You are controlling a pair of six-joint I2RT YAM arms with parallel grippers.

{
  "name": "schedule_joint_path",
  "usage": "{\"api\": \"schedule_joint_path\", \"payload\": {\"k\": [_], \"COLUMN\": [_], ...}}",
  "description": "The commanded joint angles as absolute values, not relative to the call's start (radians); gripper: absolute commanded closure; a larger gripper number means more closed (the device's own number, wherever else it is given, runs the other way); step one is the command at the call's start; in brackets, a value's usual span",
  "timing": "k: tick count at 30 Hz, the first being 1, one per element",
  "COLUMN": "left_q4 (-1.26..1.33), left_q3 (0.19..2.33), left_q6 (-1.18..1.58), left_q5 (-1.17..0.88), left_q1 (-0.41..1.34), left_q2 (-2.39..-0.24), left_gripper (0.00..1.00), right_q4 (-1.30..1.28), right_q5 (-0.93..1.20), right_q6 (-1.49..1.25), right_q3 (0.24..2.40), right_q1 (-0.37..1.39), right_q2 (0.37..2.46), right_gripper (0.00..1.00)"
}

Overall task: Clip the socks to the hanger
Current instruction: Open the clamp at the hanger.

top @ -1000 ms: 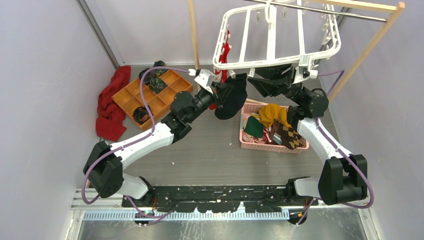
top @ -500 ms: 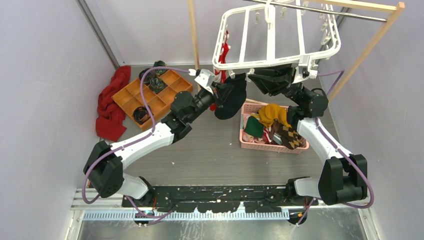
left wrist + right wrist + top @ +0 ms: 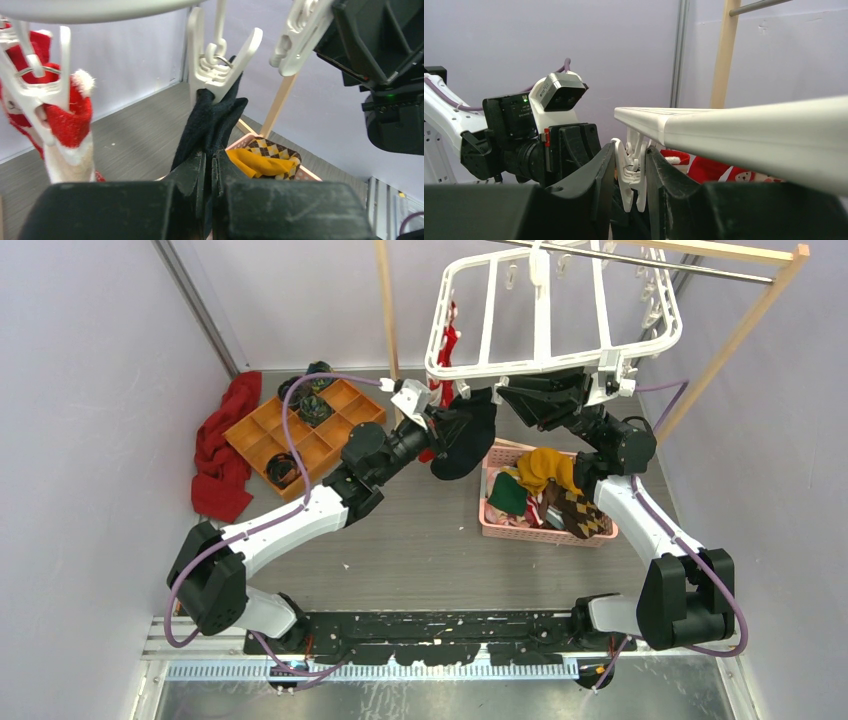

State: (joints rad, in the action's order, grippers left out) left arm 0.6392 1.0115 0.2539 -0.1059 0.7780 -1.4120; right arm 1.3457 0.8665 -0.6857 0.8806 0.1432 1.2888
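Holds the black sock (image 3: 210, 116) vertical, top end in a clip (image 3: 215, 70) under the hanger's (image 3: 545, 368) near rail. Grips it below the clip in the fully closed left gripper (image 3: 209, 161). Pinches the clip with the mostly closed right gripper (image 3: 631, 171). Cannot see the toe.

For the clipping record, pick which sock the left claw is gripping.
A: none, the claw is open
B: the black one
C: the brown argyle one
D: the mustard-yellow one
B: in the left wrist view the left claw is shut on the black sock, whose top sits in a white clip, while the mustard-yellow sock and the argyle sock lie in the pink basket.
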Motion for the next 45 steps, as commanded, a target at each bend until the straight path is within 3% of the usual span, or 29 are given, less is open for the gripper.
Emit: {"api": "schedule_joint_path", "payload": {"k": [1,14,45], "left_q4": [0.7,0.655,0.616], "left_q3": [1.061,1.147,1.206], "left_q6": [0.259,0.296,0.366], "left_q5": [-0.205,-0.266,-0.299], "left_q1": [0.773,0.773,0.772], "left_q2": [-1.41,-1.467,-1.465], "left_gripper": [1.0,1.0,1.0], "right_q4": [1.369,1.368,1.358], "right_q5": [0.842,0.86,0.903], "right_q6": [-0.713,-0.766,-0.753], "right_q3": [0.881,0.869,0.844], "right_q1": [0.15,0.15,0.15], "right_q2": [1.264,1.246,1.23], "right_gripper": [0.87,0.94,0.95]}}
